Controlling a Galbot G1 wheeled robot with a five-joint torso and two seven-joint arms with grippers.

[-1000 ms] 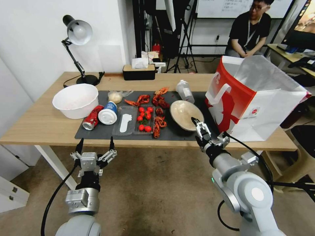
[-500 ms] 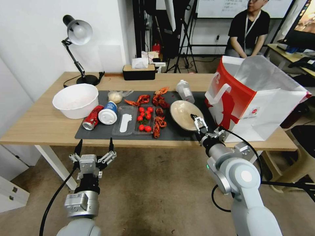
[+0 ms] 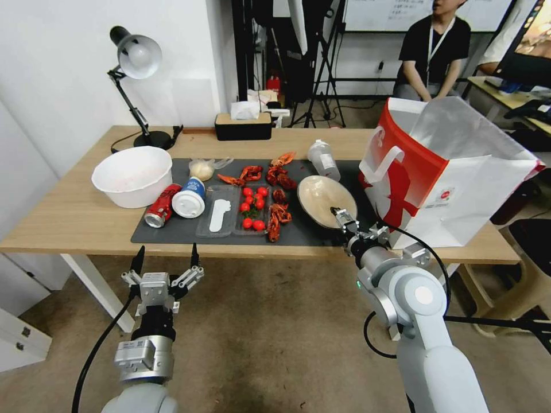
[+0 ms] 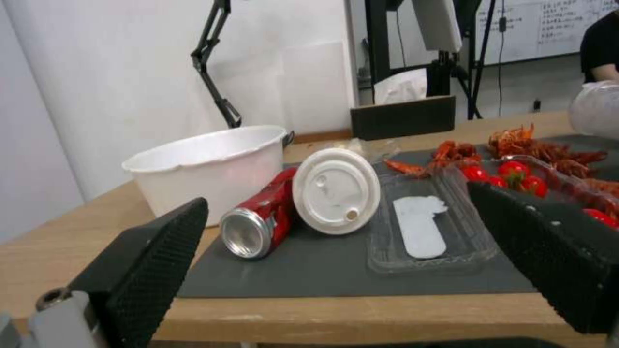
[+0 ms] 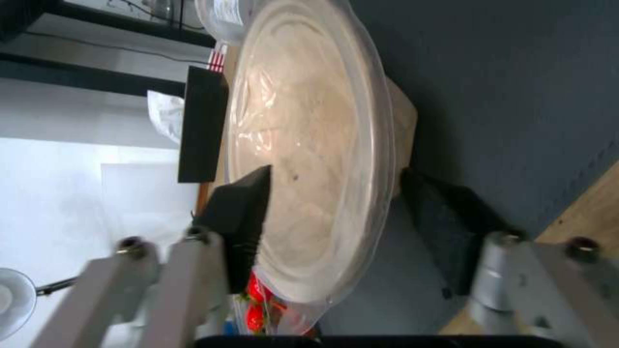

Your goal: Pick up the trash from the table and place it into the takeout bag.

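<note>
The right tool (image 3: 340,216) is set at the near rim of the beige bowl (image 3: 322,198), its open fingers straddling the rim, one over the inside and one beneath, nothing yet clamped; the bowl lies just ahead of it on the mat, beside the takeout bag (image 3: 442,172) on the tabletop (image 3: 74,218). The left tool (image 3: 165,261) is held wide open and empty before the tabletop edge. Counted trash: one bowl, one bottle (image 3: 323,159), one can (image 3: 161,206), one cup (image 3: 189,198), one small bag (image 3: 202,168).

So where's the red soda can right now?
In the head view the red soda can lies on its side at the dark grey mat's left end, between the white plastic bowl and the white-lidded blue cup.
</note>
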